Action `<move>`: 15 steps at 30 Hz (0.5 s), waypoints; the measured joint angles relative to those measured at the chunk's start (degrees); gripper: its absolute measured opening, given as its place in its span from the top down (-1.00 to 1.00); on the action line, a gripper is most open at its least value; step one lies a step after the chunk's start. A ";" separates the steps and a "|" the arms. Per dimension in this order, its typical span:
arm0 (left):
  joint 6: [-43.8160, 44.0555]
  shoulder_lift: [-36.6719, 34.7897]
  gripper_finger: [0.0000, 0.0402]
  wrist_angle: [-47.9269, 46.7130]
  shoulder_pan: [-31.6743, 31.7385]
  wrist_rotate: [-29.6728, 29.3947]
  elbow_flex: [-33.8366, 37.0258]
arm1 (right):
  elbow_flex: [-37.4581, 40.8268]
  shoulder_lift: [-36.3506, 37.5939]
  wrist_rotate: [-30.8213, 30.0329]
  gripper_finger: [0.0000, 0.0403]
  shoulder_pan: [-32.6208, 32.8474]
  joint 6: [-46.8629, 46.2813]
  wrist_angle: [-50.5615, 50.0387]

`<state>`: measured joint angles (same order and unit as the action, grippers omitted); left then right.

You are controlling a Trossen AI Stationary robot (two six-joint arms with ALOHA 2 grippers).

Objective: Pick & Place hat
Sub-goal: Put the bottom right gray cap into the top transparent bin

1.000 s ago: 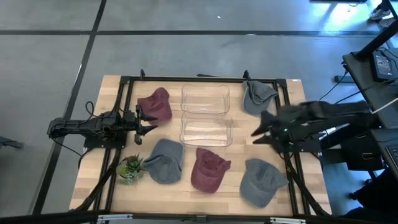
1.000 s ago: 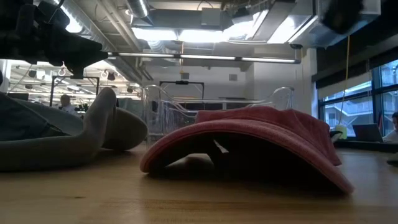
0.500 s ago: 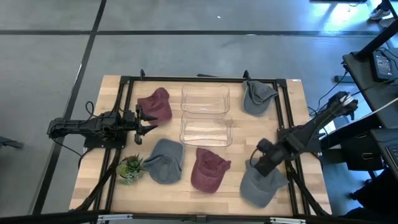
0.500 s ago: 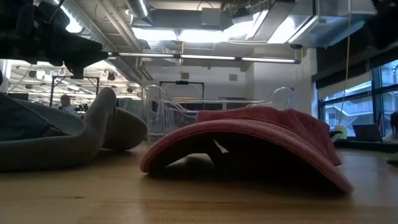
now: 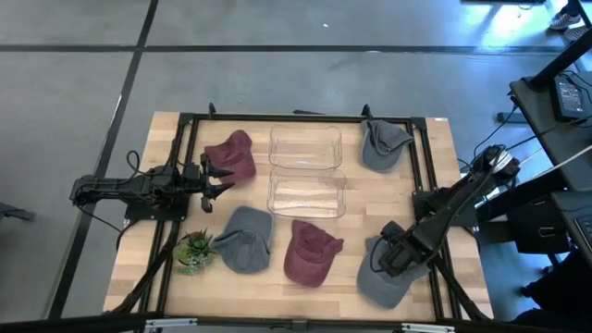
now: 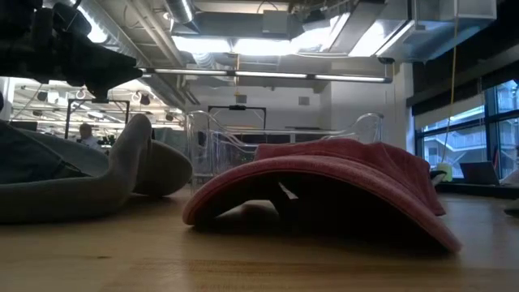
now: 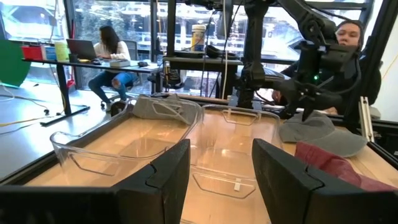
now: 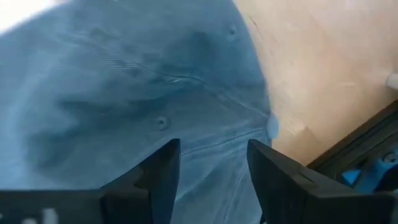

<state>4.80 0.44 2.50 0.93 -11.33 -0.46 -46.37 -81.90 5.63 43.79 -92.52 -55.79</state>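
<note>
Five caps lie crown-up on the wooden table. My right gripper [image 5: 395, 258] is open and points down over the grey cap [image 5: 379, 277] at the near right; in the right wrist view its fingers [image 8: 213, 155] stand apart just above the cap's crown [image 8: 143, 93], and no touch shows. Other caps: maroon [image 5: 309, 252] near middle, grey [image 5: 246, 239] near left, maroon [image 5: 231, 155] far left, grey [image 5: 382, 143] far right. My left gripper [image 5: 218, 180] waits open at the left, beside the far-left maroon cap, facing the clear bins [image 7: 221, 155].
Two clear plastic bins [image 5: 305, 148] [image 5: 306, 194] stand mid-table. A small green plant [image 5: 192, 252] sits near the left corner. A black frame [image 5: 425, 166] runs around the table. Bare wood lies between the near caps and the near edge. People sit beyond the table [image 7: 112, 53].
My right arm has swung from mid-right of the table toward the near edge and come down over the near-right grey cap, its gripper now pointing down at the crown. The caps have stayed in place.
</note>
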 joint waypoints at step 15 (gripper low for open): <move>0.44 0.05 0.16 0.00 0.00 0.00 0.01 | 5.49 -7.35 1.15 0.08 -0.07 -2.98 4.73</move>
<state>5.23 0.49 2.50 0.93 -11.33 -0.45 -40.88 -89.24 6.78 43.72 -95.49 -51.06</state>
